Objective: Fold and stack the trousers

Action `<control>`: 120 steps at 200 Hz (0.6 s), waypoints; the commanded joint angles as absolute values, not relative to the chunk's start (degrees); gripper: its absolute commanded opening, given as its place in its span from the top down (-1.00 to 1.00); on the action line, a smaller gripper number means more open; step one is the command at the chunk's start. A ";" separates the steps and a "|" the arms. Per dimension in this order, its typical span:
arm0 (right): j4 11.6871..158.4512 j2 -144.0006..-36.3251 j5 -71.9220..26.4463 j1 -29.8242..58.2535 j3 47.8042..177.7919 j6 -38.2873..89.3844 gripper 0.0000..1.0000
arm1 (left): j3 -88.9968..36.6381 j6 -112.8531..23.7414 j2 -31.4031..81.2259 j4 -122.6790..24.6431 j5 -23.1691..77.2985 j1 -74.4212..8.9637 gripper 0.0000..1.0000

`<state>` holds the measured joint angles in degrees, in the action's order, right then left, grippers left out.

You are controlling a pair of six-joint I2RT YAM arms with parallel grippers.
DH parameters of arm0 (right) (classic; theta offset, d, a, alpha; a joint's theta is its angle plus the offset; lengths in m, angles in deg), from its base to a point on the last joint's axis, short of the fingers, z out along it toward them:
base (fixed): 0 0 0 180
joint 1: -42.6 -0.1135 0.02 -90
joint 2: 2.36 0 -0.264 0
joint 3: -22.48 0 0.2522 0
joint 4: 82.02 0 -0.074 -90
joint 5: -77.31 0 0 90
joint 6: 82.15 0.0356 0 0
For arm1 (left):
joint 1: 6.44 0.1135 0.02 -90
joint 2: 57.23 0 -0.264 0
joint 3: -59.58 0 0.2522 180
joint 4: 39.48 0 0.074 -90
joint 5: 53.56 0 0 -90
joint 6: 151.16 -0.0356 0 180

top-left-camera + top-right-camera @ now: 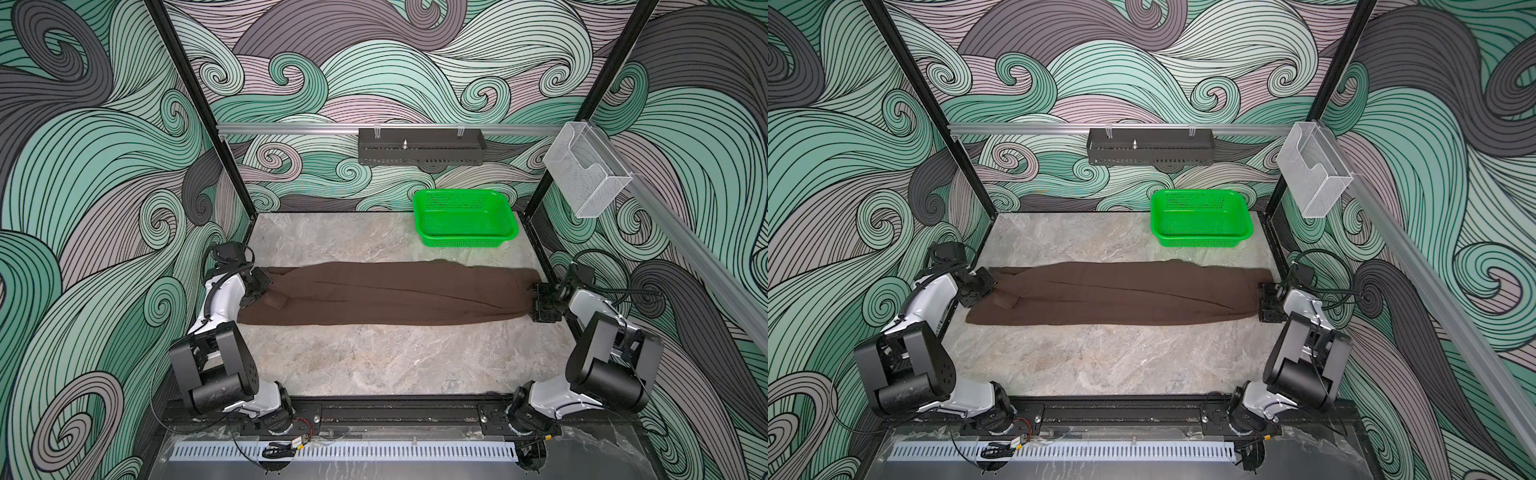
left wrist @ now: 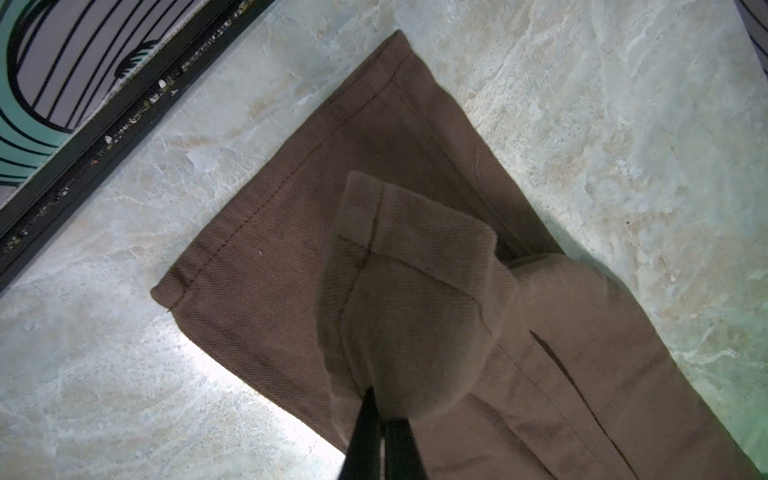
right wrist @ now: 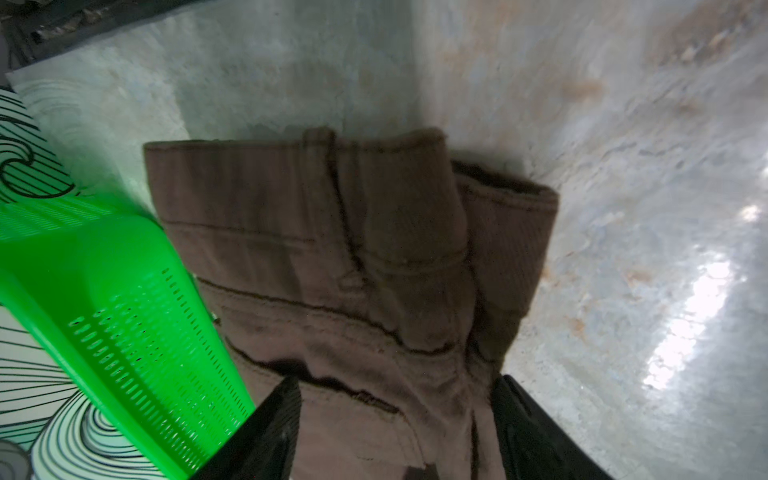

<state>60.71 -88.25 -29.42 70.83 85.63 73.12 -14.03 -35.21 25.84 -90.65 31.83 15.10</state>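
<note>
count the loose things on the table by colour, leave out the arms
brown: 1, the trousers
green: 1, the basket
total: 2

A pinched fold of the trousers [image 2: 415,299] hides the tips of the left gripper [image 2: 380,411].

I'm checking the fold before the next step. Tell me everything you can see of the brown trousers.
The trousers are dark brown, of soft matte twill with stitched hems, folded lengthwise into one long band that lies flat across the table, hems toward the left arm, waistband toward the right. The left gripper is shut on a raised hem corner; the right gripper straddles the waist end, jaws apart.
</note>
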 commanded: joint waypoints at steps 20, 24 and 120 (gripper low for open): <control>57.89 -89.68 -31.08 70.37 88.45 74.55 -0.47 | -16.21 -34.05 26.09 -92.17 31.07 15.63 1.00; 57.79 -89.99 -31.18 70.28 88.53 74.63 -0.48 | -16.23 -34.09 26.09 -92.17 31.07 15.65 1.00; 58.87 -98.36 -30.48 67.85 91.18 77.07 -0.36 | -17.35 -33.65 28.19 -91.46 29.19 16.21 1.00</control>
